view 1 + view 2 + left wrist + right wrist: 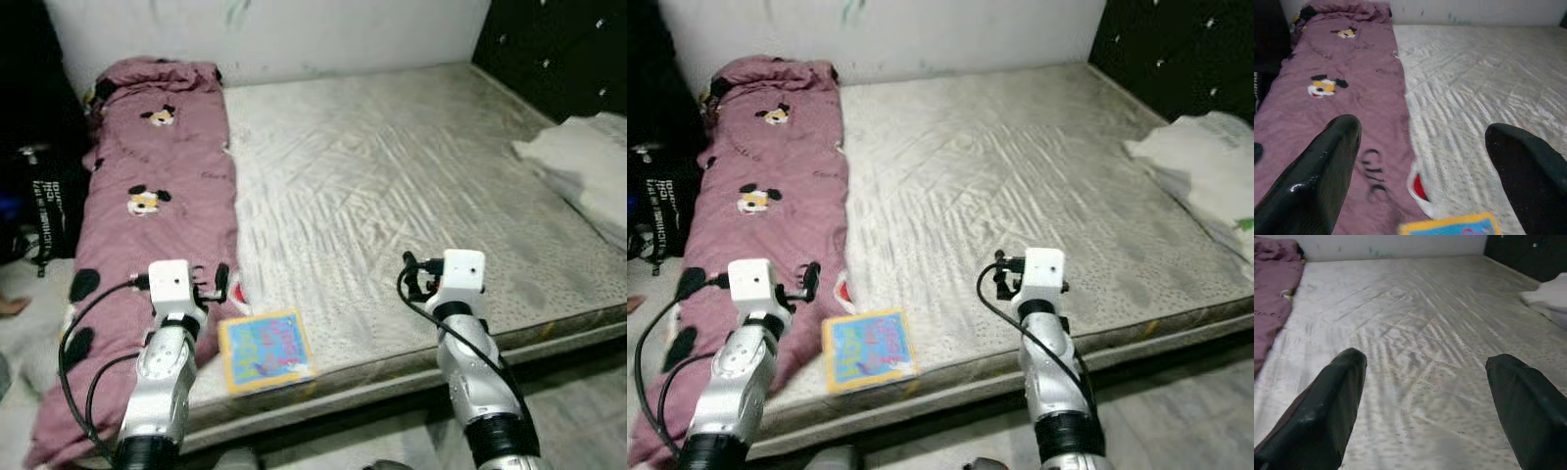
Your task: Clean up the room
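Book by your left gripper.
Your left gripper (pixel 1420 147), fingers spread, hovers just beside the book (pixel 265 350) on the mattress (pixel 392 176); right gripper (pixel 1425 382) also spread.

silver arms, white wrist boxes, looped black cables, glossy black fingers (pixel 1317 176)

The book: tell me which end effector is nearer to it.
Left. The left end effector hangs open just left of the book; the right end effector, also open, is off to the book's right over bare mattress.
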Controlling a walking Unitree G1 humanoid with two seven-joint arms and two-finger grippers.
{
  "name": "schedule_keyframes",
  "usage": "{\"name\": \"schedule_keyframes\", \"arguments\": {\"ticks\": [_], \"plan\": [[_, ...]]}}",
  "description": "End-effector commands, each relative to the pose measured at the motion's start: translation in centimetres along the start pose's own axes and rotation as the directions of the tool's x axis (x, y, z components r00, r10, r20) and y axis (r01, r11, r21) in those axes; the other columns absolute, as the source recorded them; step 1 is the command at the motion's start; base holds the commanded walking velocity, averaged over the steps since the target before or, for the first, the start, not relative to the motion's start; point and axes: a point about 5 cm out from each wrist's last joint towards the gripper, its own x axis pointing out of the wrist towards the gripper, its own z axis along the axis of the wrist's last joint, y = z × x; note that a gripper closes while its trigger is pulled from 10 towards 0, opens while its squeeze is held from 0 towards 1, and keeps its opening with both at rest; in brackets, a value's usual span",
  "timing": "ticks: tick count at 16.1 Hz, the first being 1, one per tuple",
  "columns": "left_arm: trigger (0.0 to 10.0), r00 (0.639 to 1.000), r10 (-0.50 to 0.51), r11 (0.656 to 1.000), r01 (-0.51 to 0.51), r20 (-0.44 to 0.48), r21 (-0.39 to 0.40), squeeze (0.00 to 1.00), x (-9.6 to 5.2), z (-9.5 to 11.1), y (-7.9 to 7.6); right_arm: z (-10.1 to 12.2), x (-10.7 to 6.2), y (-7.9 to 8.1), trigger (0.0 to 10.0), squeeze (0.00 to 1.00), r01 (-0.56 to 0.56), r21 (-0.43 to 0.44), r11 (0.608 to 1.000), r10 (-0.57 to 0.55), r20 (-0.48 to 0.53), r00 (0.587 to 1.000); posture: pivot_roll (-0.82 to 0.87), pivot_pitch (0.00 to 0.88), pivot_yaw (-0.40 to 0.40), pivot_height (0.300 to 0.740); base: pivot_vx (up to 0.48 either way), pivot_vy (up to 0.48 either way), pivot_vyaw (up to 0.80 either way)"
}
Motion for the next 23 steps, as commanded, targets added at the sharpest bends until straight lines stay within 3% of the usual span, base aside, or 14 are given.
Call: {"name": "schedule_keyframes", "arguments": {"ticks": [1,3,6,11,12,13,14,17,18,20,21,23], "plan": [[10.0,1.0,0.027,1.0,-0.027,-0.005,0.007,0.0,-0.1,-0.1,0.9,0.6,0.4,1.0,10.0,0.0,-0.031,0.008,0.999,0.031,0.02,0.999,0.04,0.0,0.009,0.74,0.0,0.352,0.0],[10.0,1.0,0.007,1.0,-0.006,-0.024,0.017,0.0,0.4,-0.1,0.5,0.6,0.6,0.9,10.0,0.0,-0.03,0.015,0.999,0.03,0.019,0.999,0.04,0.0,0.01,0.74,0.0,0.0,0.0],[10.0,0.978,-0.001,0.996,0.019,-0.207,0.087,0.0,3.6,-1.0,-0.4,1.0,1.9,1.2,10.0,0.0,-0.049,0.034,0.998,0.049,0.006,0.999,0.04,0.0,0.012,0.74,0.0,0.0,0.0],[10.0,0.98,-0.048,0.958,0.1,-0.193,0.267,0.0,6.0,0.5,-2.1,1.5,3.9,2.2,10.0,0.0,-0.118,0.091,0.989,0.121,-0.03,0.992,0.03,0.0,0.025,0.74,0.0,0.0,0.0],[10.0,0.986,-0.055,0.941,0.103,-0.155,0.324,0.0,6.7,1.5,-2.7,1.9,4.5,2.4,10.0,0.0,-0.123,0.092,0.988,0.126,-0.031,0.992,0.03,0.0,0.026,0.74,0.0,0.0,0.0],[10.0,0.985,-0.141,0.957,0.16,-0.095,0.244,0.0,7.0,2.6,-3.4,2.4,4.8,2.6,10.0,0.0,-0.134,0.085,0.987,0.136,-0.018,0.99,0.02,0.0,0.027,0.74,0.0,0.0,0.0],[10.0,0.983,-0.181,0.954,0.176,0.0,0.244,0.0,7.2,4.1,-3.9,3.2,5.1,2.8,10.0,0.0,-0.14,0.087,0.986,0.14,0.007,0.99,0.02,0.0,0.028,0.74,0.0,0.0,0.0],[10.0,0.966,-0.137,0.961,0.075,0.221,0.267,0.0,7.1,7.4,-3.5,5.5,5.7,3.1,10.0,0.0,-0.161,0.09,0.983,0.152,0.102,0.983,0.02,0.0,0.032,0.74,0.0,0.0,0.0],[10.0,0.96,-0.137,0.962,0.071,0.244,0.264,0.0,7.0,7.7,-3.4,5.7,5.7,3.1,10.0,0.0,-0.165,0.093,0.982,0.154,0.112,0.982,0.02,0.0,0.032,0.74,0.0,0.0,0.0],[10.0,0.914,-0.132,0.975,0.05,0.383,0.215,0.0,5.5,8.9,-2.9,6.7,5.5,3.3,10.0,0.0,-0.184,0.112,0.977,0.165,0.161,0.973,0.02,0.0,0.032,0.74,0.0,0.0,0.0],[10.0,0.906,-0.129,0.975,0.042,0.402,0.217,0.0,5.0,8.8,-2.9,6.8,5.4,3.3,10.0,0.0,-0.185,0.113,0.976,0.165,0.171,0.971,0.03,0.0,0.028,0.74,0.0,0.0,0.0],[10.0,0.887,-0.093,0.955,-0.049,0.453,0.292,0.0,3.0,8.1,-2.2,7.5,4.3,3.5,10.0,0.0,-0.204,0.126,0.971,0.171,0.23,0.958,0.03,0.0,0.013,0.74,0.0,0.0,0.0]]}}
